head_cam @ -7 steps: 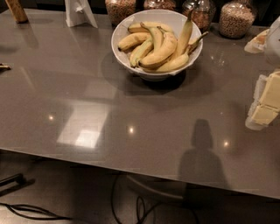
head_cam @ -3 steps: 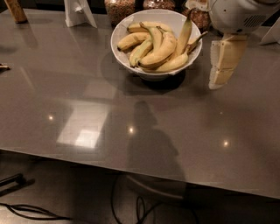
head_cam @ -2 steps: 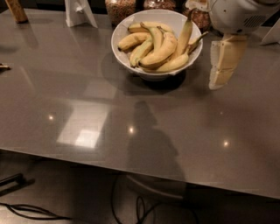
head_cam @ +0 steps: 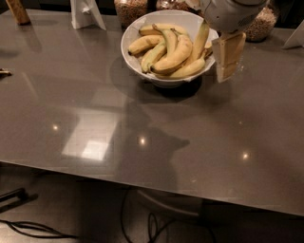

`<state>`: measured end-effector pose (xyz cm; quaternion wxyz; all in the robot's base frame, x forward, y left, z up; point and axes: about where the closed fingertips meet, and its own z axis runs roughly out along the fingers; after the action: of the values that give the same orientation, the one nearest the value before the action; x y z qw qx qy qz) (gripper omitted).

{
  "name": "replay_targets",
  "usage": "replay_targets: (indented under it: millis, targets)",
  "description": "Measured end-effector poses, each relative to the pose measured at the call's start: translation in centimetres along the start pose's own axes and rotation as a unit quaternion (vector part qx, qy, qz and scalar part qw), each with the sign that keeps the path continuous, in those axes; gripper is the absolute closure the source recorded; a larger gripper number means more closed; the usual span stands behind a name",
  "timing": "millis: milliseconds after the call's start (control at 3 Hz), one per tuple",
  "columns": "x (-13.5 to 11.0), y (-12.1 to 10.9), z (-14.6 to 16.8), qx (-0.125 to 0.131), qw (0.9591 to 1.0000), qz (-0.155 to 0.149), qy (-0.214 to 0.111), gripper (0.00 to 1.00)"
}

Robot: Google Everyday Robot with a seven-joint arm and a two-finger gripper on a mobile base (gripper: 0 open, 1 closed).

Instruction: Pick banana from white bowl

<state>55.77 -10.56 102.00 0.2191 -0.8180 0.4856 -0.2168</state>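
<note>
The white bowl [head_cam: 137,29] stands at the back middle of the grey table and holds several bananas. The banana [head_cam: 175,58], the thickest and most curved one, lies across the middle of the pile. A slimmer greenish one [head_cam: 153,56] lies to its left. A straighter one [head_cam: 200,39] leans against the right rim. My gripper [head_cam: 227,70] hangs from the white arm head [head_cam: 229,14] just right of the bowl's rim, beside the pile and above the table. It holds nothing that I can see.
Glass jars of grain [head_cam: 131,8] [head_cam: 264,24] stand behind the bowl. A white stand [head_cam: 85,13] and a brown object [head_cam: 18,10] are at the back left. The table's front edge [head_cam: 152,182] is near, with cables on the floor below.
My gripper came in from the right edge of the table to the bowl's right side. Since about a second ago it has edged slightly closer to the rim. The bananas have not moved.
</note>
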Motion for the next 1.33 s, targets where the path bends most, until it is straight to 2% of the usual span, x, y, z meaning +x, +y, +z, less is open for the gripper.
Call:
replay_targets:
  millis: [333, 667, 1000, 1333]
  targets:
    - [0.3, -3.7, 2.8, 0.006, 0.9918, -0.125, 0.029, 0.0]
    - [0.4, -3.6, 2.4, 0.006, 0.9862, -0.162, 0.033, 0.0]
    - [0.4, -3.6, 2.4, 0.006, 0.9862, -0.162, 0.034, 0.0]
    - [2.0, -4.1, 3.2, 0.024, 0.9837, -0.172, 0.047, 0.0]
